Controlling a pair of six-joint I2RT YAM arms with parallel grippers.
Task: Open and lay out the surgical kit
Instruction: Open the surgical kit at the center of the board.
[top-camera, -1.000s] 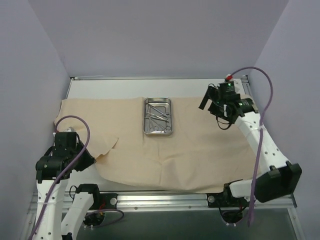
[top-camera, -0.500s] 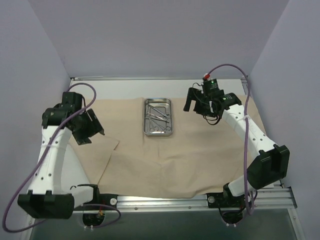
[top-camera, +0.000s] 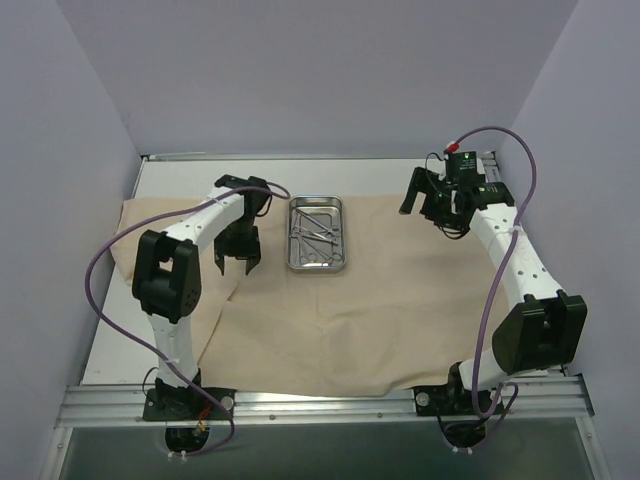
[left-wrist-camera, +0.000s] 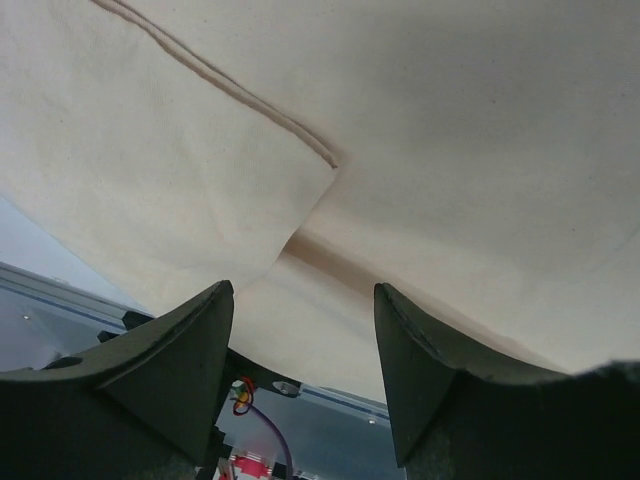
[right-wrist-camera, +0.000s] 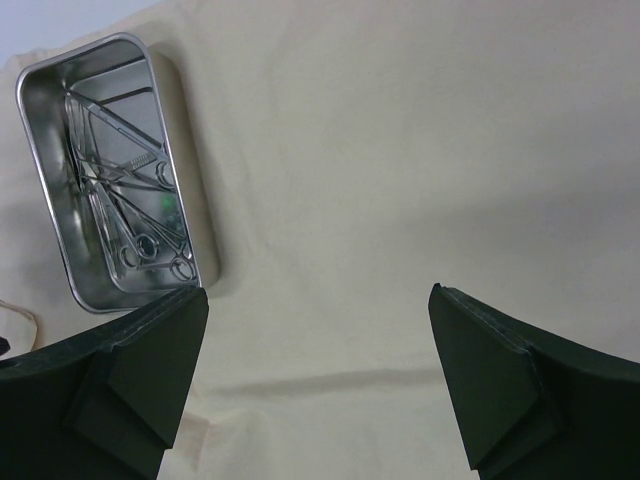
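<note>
1. Smoothing out the wrap looks like the step in hand. The beige cloth wrap (top-camera: 400, 300) lies spread over the table, with the steel tray (top-camera: 317, 268) on it at mid-far. The instruments (right-wrist-camera: 125, 190) are all inside the tray.
2. Left gripper (left-wrist-camera: 300, 300): fingers spread, nothing between them, over cloth just left of the tray. A folded flap (left-wrist-camera: 180, 190) shows ahead of it, toward the near-left corner.
3. Right gripper (right-wrist-camera: 315, 300): spread wide and empty, above bare cloth to the right of the tray.
4. To do it well, pinch only the flap's top layer near its corner. Pull low and outward, away from the tray, so the tray doesn't drag.
5. The right arm could pin the cloth on its side if the wrap creeps.
6. No brand, label or text is readable in any view.
</note>
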